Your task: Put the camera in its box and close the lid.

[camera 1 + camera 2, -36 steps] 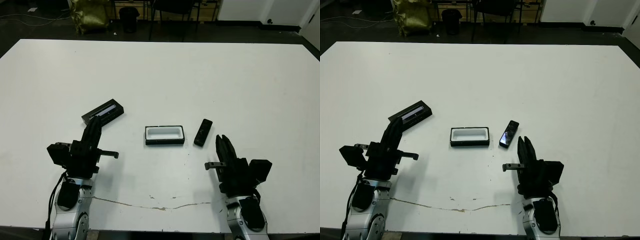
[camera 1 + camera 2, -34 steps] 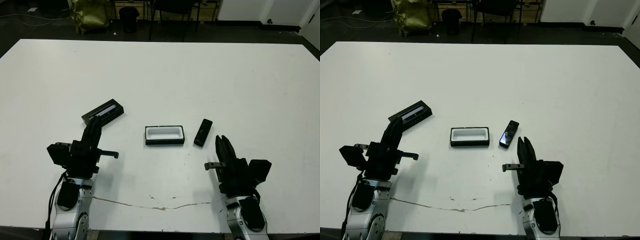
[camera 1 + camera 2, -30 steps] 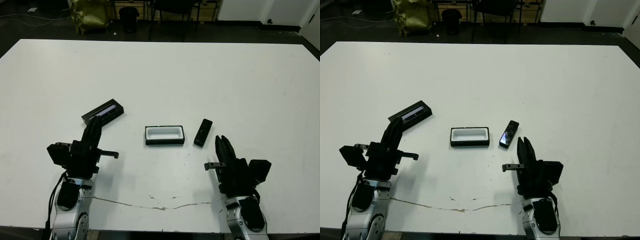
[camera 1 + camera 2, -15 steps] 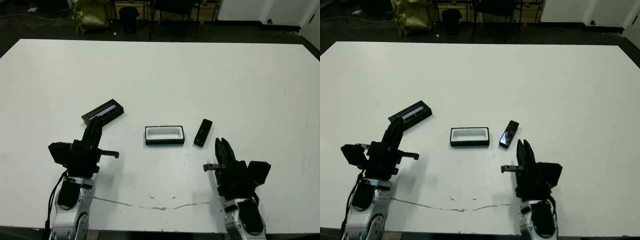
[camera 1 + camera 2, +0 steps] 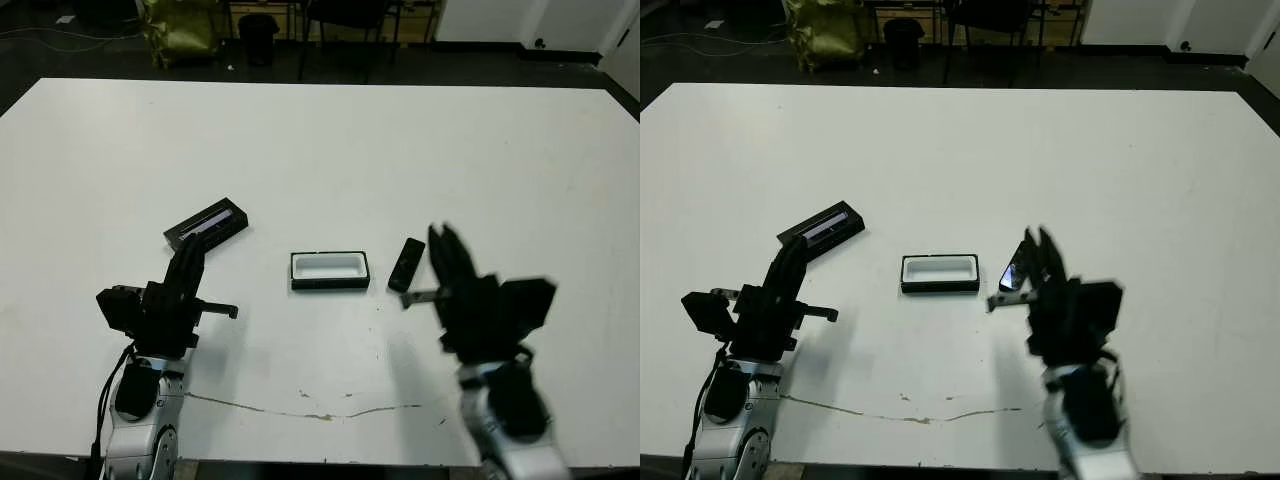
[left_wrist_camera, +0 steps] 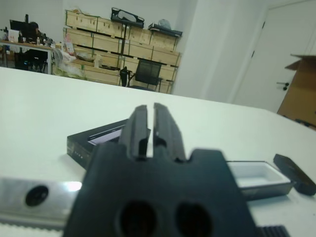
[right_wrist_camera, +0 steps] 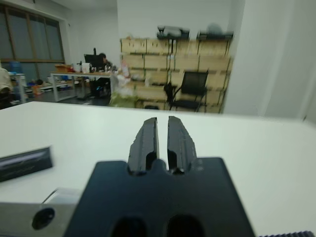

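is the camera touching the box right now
Apart. The left eye view shows a strip of bare white table between the camera and the near end of the box; the left wrist view does not show the gap.

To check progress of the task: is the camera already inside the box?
No. The camera lies on the table beside the box, whose white inside is empty.
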Available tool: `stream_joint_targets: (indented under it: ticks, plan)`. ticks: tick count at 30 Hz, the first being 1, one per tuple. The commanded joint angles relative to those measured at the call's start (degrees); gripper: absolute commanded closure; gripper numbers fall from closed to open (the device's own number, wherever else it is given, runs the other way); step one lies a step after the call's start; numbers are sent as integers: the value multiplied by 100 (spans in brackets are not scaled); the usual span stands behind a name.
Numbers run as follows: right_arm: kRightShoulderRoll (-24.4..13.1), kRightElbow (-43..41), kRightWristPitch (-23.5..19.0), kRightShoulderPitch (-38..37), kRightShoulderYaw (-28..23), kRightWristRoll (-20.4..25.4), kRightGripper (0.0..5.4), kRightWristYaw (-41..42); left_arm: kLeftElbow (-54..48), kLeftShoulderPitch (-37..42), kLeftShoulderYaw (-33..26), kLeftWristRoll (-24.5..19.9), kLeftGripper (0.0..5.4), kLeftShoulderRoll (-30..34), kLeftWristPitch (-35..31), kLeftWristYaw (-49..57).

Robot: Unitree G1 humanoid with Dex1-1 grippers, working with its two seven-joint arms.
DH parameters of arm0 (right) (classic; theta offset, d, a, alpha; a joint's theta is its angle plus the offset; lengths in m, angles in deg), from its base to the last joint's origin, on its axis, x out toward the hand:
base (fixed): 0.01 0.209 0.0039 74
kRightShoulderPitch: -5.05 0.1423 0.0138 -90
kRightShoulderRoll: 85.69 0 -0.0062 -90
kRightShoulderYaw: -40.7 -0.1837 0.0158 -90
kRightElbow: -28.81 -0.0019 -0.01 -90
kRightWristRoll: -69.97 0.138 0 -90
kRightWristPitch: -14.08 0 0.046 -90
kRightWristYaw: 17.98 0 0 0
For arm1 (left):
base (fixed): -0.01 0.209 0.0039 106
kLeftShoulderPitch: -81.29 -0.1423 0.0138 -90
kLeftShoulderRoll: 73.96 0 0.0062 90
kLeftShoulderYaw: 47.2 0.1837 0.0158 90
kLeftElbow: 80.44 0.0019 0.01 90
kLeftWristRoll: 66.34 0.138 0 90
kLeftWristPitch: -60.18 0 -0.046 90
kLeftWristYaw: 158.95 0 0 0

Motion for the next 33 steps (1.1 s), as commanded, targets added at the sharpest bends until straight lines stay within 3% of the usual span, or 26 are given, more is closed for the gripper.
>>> stream_joint_targets:
  ticks: [1, 3, 6, 8, 12, 16, 22, 25, 28, 31, 33]
  plan:
    - [-578, 52, -395, 719, -552, 89, 540, 285, 58, -52, 17, 186, 538, 19, 6, 92]
    - [-962, 188, -641, 1233, -835, 236, 540, 550, 68, -44, 19, 150, 538, 4, -25, 80]
    - [-1717, 878, -424, 1999, -1048, 316, 540, 1195, 96, -50, 31, 124, 538, -27, 13, 47]
    - [-2059, 1250, -540, 2396, -1036, 290, 540, 1463, 106, -50, 41, 209, 538, -27, 75, 75]
    - [-2762, 2523, -151, 3291, -712, 142, 540, 2302, 74, -49, 33, 201, 538, -39, 29, 80]
    - [-3291, 3979, 432, 4320, 2, -438, 540, 3117, -46, -84, 53, 290, 538, -54, -75, 194]
    - [-3219, 5829, 1062, 5432, 964, -1192, 540, 3837, -11, -80, 50, 221, 538, -53, -4, 156]
    - [-3103, 6367, 1112, 5721, 1303, -1516, 540, 4022, 21, -70, 34, 237, 538, -46, 30, 161]
    - [-2975, 6760, 1189, 5873, 1451, -1593, 540, 4268, 189, -15, 2, 206, 538, -39, 216, 63]
    - [-2930, 7235, 1650, 6046, 1670, -1706, 540, 4614, 110, -55, 10, 210, 538, -56, 68, 116]
    - [-2853, 7536, 1730, 6190, 1790, -1758, 540, 4889, 94, -66, 18, 222, 538, -61, 59, 119]
